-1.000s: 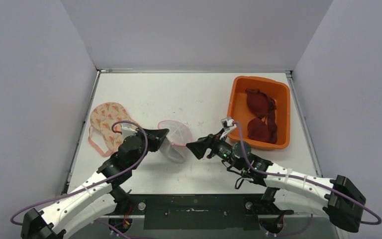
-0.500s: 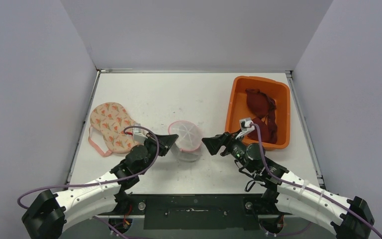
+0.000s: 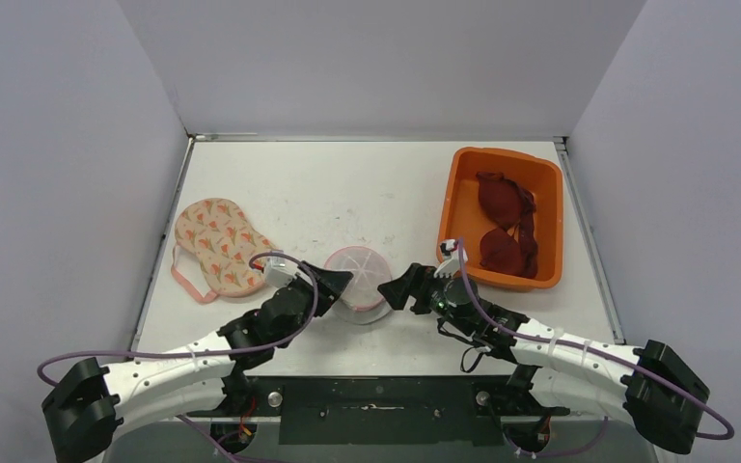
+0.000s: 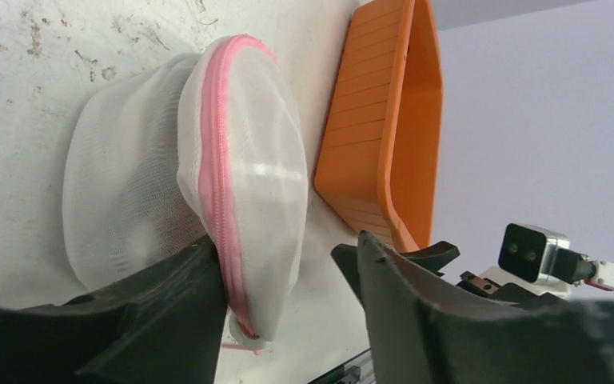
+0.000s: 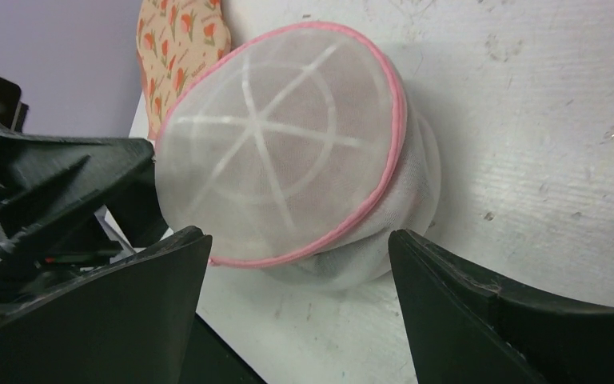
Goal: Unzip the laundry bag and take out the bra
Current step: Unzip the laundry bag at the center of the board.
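Observation:
The laundry bag (image 3: 358,277), a white mesh dome with a pink zipper rim, lies on the table between both grippers. My left gripper (image 3: 340,286) is open. The bag's (image 4: 240,160) zipper edge rests against one finger (image 4: 168,304) and the other finger stands apart. The zipper pull (image 4: 240,336) hangs at the bag's near end. My right gripper (image 3: 393,287) is open wide just short of the bag (image 5: 280,152), not touching it. A peach floral bra (image 3: 217,251) lies on the table left of the bag.
An orange bin (image 3: 452,203) at the right holds dark red bras (image 3: 502,227). Its wall (image 4: 384,120) stands to the right of the bag. The side walls and the table's near edge with the arm bases hem in the area.
My left gripper has opened and let go of the bag, which has settled on the table. My right gripper has moved down, still open.

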### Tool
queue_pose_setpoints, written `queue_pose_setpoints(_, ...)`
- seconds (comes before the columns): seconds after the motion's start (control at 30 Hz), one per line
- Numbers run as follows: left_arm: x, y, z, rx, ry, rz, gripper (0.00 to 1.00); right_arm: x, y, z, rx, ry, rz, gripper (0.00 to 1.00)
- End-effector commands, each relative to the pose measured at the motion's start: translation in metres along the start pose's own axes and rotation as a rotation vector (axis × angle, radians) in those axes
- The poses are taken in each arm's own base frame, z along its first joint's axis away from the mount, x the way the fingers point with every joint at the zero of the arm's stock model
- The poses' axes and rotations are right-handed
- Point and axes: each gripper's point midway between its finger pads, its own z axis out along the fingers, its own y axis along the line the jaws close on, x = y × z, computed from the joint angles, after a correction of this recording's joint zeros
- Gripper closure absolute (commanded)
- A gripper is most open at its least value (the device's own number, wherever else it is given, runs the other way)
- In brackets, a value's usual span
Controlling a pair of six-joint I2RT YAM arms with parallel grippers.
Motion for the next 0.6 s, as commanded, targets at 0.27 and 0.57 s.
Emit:
queue_pose_setpoints(0.27, -0.026, 0.033, -0.038, -0.214, 0.014, 0.244, 0.17, -0.018, 0.03, -0.002, -0.075, -0.046, -0.032, 0.14)
queue_pose_setpoints(0.57, -0.035, 0.047, -0.034, -0.179, 0.162, 0.283, 0.17, -0.018, 0.041, -0.009, -0.132, -0.021, -0.097, 0.14)
